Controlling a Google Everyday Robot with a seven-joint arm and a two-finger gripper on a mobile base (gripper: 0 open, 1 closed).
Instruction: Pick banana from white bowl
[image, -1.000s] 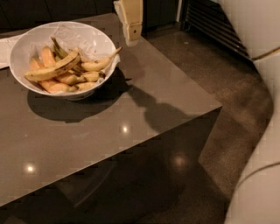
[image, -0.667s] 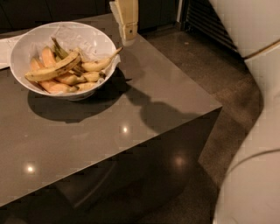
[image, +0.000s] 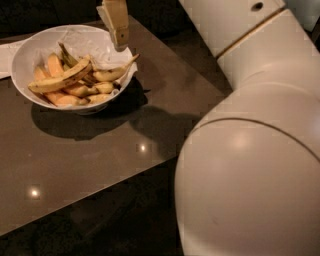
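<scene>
The white bowl (image: 30, 47) stands at the back left of the dark table and holds several bananas. The banana (image: 61, 80), long, pale yellow and brown-speckled, lies across the top of the pile from lower left to upper right. Orange-tinted bananas (image: 55, 65) lie under and behind it, and a small curved one with a long stem (image: 114, 74) rests against the bowl's right rim. My gripper (image: 120, 42) hangs above the bowl's far right rim, pointing down, apart from the fruit.
The dark glossy table (image: 100, 150) has its right and front edges close by, with dark floor beyond. My arm's large white links (image: 250, 150) fill the right side. A white sheet (image: 7, 55) lies behind the bowl at the left.
The gripper has moved left, from over the table beside the bowl to above the bowl's right rim. The arm's white links now fill much more of the right side.
</scene>
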